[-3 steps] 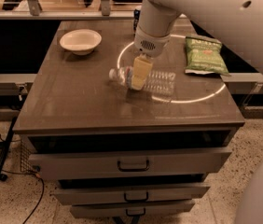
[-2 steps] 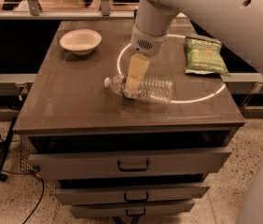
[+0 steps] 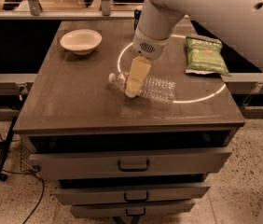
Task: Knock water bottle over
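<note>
Camera view: white arm (image 3: 206,13) comes in from upper right, wrist angled down & left, cream gripper (image 3: 131,91) pointing down w/ its tip low over the tabletop (image 3: 71,101), right against the water bottle (image 3: 158,88). Can't tell if the gripper is open or closed. Bottle lies on its side; gripper covers its neck part, w/ white cap just left of the gripper & ribbed clear body stretching right. White bowl (image 3: 80,40) sits well up-left of the gripper, green chip bag (image 3: 205,55) up-right, both apart from it. Pale ring (image 3: 201,98) on the brown top loops right of the gripper, bottle body inside it. Below: cabinet w/ three drawers (image 3: 133,164). Speckled floor (image 3: 252,171); black cables (image 3: 3,148) far lower left.
</note>
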Motion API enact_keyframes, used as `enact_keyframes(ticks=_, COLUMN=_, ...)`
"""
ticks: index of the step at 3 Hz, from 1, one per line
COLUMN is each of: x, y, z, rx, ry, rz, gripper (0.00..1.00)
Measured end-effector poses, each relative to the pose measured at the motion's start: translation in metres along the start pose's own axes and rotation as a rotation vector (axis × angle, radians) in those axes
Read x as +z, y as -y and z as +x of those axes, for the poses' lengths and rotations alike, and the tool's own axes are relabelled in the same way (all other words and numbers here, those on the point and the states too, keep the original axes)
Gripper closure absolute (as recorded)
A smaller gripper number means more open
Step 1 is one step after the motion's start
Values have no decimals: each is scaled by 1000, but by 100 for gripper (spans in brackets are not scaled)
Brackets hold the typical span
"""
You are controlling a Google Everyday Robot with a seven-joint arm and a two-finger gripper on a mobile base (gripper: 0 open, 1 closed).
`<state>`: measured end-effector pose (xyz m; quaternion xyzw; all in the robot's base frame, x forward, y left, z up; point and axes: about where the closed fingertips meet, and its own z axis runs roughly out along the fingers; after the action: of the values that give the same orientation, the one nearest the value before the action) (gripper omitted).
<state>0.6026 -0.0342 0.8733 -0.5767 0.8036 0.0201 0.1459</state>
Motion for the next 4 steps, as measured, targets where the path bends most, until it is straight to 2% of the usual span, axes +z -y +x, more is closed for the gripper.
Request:
enact_keyframes(ticks=1, x=-16, y=1, z=8, rx=35, ry=82, rz=22, gripper=0)
enact_keyframes(ticks=2, x=-88, y=13, z=23, rx=76, ry=338, rz=124, gripper=0)
enact_keyframes(ticks=3, x=-150, y=23, z=51, rx=61, ry=520, rz=216, gripper=0)
enact_keyframes(ticks=4, x=-211, y=15, z=85, rx=21, ry=708, rz=303, gripper=0)
